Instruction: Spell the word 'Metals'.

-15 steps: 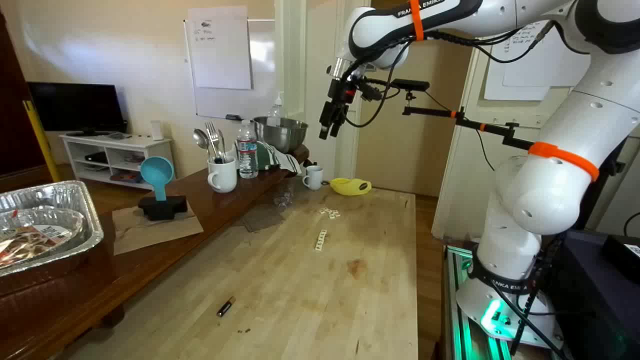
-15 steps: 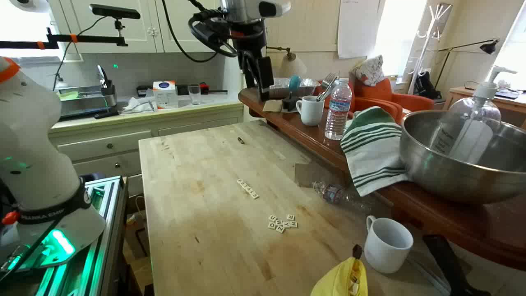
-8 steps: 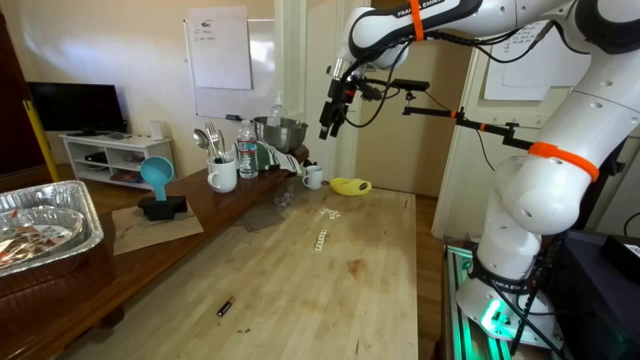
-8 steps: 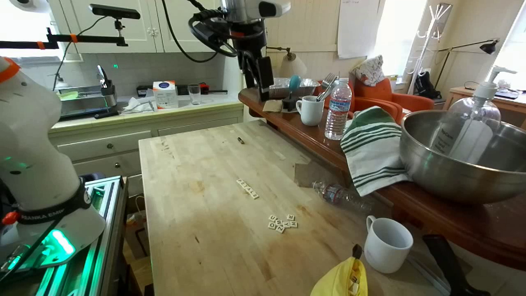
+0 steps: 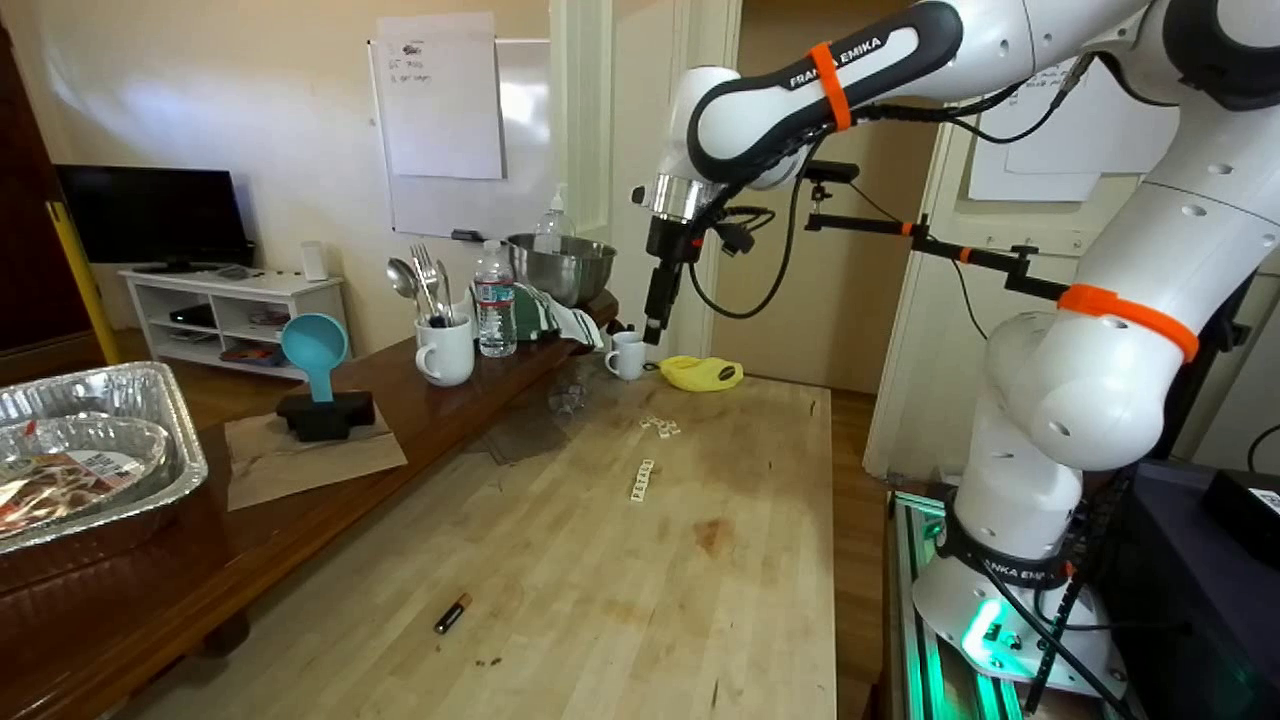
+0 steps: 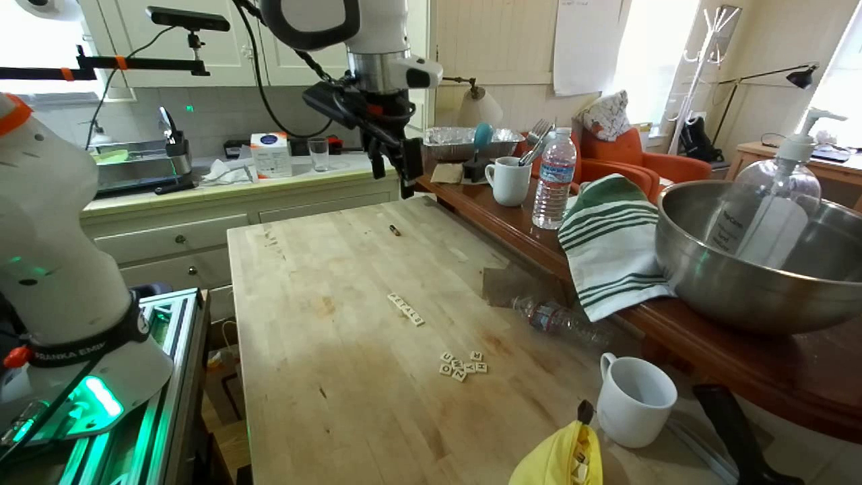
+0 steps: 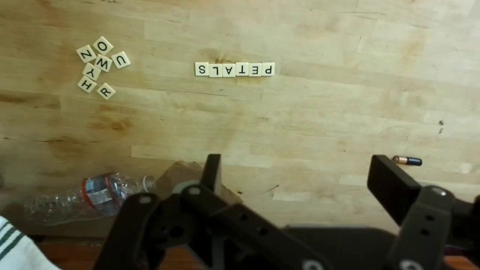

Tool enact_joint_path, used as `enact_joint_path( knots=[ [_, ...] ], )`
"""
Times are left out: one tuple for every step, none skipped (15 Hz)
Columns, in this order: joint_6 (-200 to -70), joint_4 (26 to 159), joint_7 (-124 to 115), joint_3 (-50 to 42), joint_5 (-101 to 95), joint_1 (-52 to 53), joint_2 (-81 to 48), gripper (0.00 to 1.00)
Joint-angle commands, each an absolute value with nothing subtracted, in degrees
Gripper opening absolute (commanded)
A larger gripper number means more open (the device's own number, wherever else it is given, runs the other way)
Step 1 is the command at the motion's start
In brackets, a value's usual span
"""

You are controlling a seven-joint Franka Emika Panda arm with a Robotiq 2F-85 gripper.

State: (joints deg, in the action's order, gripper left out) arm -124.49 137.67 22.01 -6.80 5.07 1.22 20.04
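A straight row of letter tiles (image 7: 229, 70) lies on the wooden table; it reads PETALS, upside down in the wrist view. Several loose tiles form a cluster left of it there: Z (image 7: 86, 53), O (image 7: 102, 45), U (image 7: 120, 59), Y (image 7: 91, 71), H (image 7: 87, 84), R (image 7: 106, 91) and a tile readable as W or M (image 7: 103, 63). Both groups also show in both exterior views. My gripper (image 7: 296, 156) stands open, its fingers wide apart around nothing. It hangs well above the table (image 6: 393, 185), and the row sits ahead of the jaws in the wrist view.
On the table lie a battery (image 7: 407, 161), a clear plastic bottle (image 7: 101, 195) and brown paper (image 7: 180, 172). A yellow pouch (image 6: 566, 458) and a white mug (image 6: 636, 404) stand past the loose tiles. A raised dark wood ledge (image 5: 470, 425) runs along one side.
The arm has come down over the last half second, and the gripper hangs lower and more nearly straight down. The tiles have not moved. The jaws stay wide.
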Motion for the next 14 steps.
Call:
enact_joint_path(
  knots=[
    [-130.25, 143.05, 27.94, -6.55, 5.25, 2.97, 19.39, 1.0],
    [-131.55, 144.02, 28.97, -6.58, 5.32, 3.27, 18.73, 1.0],
    [-132.97, 145.07, 30.18, -6.72, 5.64, 3.64, 18.15, 1.0],
    [-134.7, 146.07, 31.36, -6.87, 5.98, 3.98, 17.52, 1.0],
    [-135.81, 146.52, 32.8, -6.99, 5.77, 4.22, 16.48, 1.0],
    [-132.82, 145.03, 29.67, -6.41, 5.08, 3.41, 18.01, 1.0],
    [-133.36, 145.49, 29.96, -6.38, 5.08, 3.44, 17.53, 1.0],
    [-133.36, 145.39, 29.95, -6.38, 5.08, 3.42, 17.42, 1.0],
    [-133.36, 145.23, 29.94, -6.39, 5.08, 3.4, 17.5, 1.0],
    [-133.36, 145.13, 29.94, -6.4, 5.07, 3.41, 17.63, 1.0],
    [-133.36, 145.07, 29.94, -6.41, 5.07, 3.42, 17.73, 1.0],
    [-133.42, 145.42, 29.95, -6.33, 5.33, 3.63, 17.22, 1.0],
    [-135.4, 146.57, 28.35, -5.73, 4.83, 3.48, 15.86, 1.0],
    [-135.97, 147.2, 27.41, -5.48, 4.83, 3.43, 15.15, 1.0]
  ],
)
